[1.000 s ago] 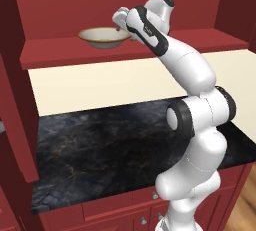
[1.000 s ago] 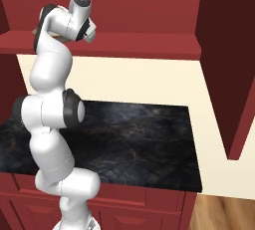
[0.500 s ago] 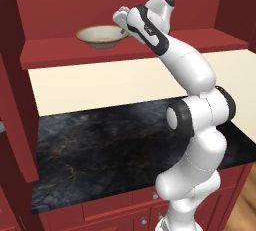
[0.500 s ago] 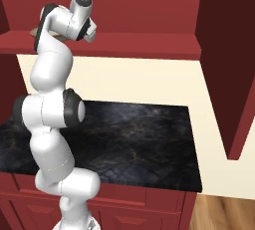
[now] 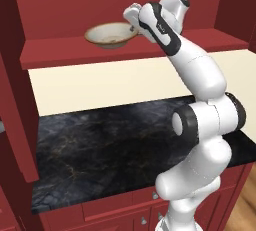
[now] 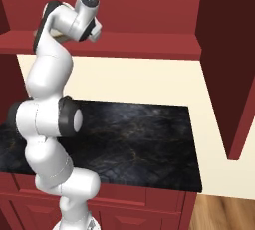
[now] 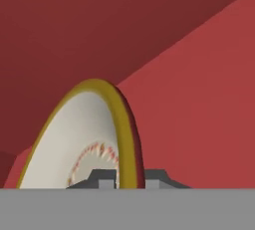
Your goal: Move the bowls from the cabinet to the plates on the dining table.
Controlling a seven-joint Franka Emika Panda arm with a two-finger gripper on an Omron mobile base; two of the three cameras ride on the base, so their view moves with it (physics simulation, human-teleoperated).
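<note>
Hand view showed our gripper (image 7: 124, 180) clamped on the tan-gold rim of the shallow bowl (image 7: 74, 139), one finger on each side of it. We saw that bowl (image 5: 111, 35) held just above the cabinet shelf (image 5: 65, 51), above the black marble counter (image 5: 110, 150).

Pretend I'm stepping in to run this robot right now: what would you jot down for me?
Gripper: shut on the rim of the shallow bowl, one finger on each side of the rim.
Bowl: held just above the red cabinet shelf; the hand is at its right edge.
Done: bowl gripped.
Left: bring it out and carry it to a plate on the dining table, then do the same with the second bowl. The black marble counter lies below.
</note>
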